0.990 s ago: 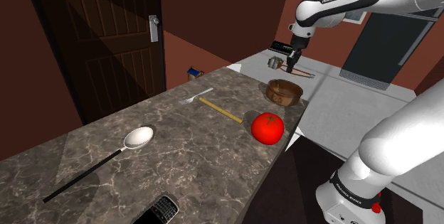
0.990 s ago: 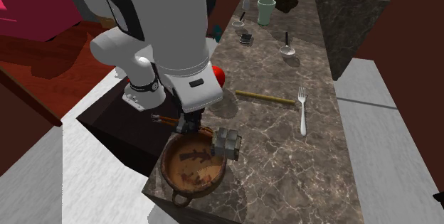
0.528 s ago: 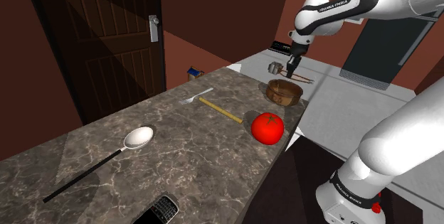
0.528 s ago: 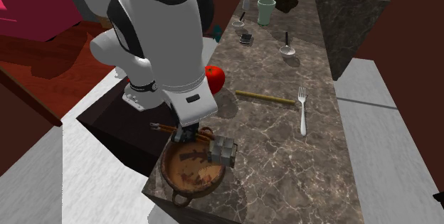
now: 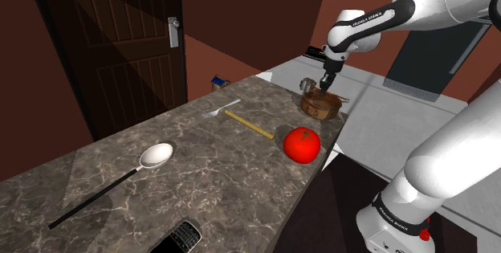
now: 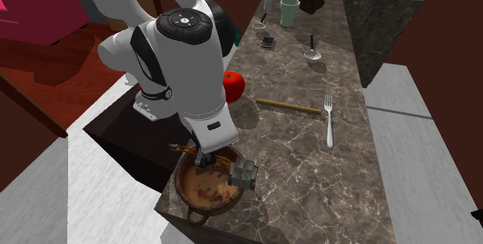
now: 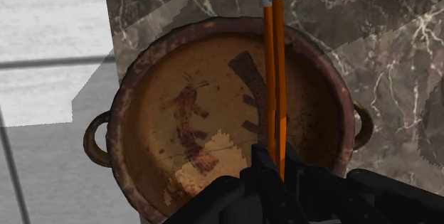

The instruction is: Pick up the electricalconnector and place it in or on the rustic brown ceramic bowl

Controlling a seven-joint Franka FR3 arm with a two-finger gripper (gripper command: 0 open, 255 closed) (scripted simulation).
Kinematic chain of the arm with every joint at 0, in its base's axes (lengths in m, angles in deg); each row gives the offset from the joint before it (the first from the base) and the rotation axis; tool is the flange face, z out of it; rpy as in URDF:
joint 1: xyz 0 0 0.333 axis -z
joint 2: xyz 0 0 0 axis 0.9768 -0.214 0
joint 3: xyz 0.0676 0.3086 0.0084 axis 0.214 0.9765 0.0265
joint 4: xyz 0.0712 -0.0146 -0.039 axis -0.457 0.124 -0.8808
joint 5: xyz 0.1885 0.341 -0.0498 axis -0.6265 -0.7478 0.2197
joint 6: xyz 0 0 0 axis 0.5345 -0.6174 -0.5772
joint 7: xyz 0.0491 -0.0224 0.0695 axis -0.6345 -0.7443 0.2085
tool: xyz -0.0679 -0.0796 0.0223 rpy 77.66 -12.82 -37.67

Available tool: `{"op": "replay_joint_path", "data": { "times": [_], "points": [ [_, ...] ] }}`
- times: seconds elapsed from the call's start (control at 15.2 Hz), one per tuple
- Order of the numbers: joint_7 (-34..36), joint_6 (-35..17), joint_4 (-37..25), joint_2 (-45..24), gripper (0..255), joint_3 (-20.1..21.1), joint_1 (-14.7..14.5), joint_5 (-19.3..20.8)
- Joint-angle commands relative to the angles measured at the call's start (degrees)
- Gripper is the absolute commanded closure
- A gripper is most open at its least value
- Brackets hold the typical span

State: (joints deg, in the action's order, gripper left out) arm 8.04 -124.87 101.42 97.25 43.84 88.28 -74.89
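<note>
Above the brown two-handled ceramic bowl [image 7: 121, 144], our black gripper [image 7: 277, 176] clasps the grey, orange-wired electrical connector [image 6: 242, 174]; we judge only release remains.

The bowl's [image 6: 200, 194] mouth is open but for the connector [image 6: 242, 174] at its rim — the tomato [image 6: 233, 86], the nearest obstacle, sits well apart.

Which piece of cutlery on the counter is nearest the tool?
The fork, beside the yellow stick; the black-handled spoon lies much farther from the tool, toward the shoulder view's lower left.
</note>
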Motion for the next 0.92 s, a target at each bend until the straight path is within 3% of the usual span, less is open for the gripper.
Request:
{"op": "replay_joint_path", "data": {
  "times": [0.0,0.4,0.46,0.79,0.86],
  "points": [
    [-0.10,-0.83,0.64,-0.14,255,-0.09,0.05,0.00],
    [-0.10,-0.83,0.63,-0.15,255,-0.09,0.05,0.00],
    [-0.10,-0.83,0.63,-0.15,0,-0.09,0.05,0.00],
    [-0.09,-0.83,0.64,-0.14,0,-0.08,0.05,0.00],
    [0.09,1.17,-0.46,0.79,0,0.06,0.04,0.21]
  ]
}}
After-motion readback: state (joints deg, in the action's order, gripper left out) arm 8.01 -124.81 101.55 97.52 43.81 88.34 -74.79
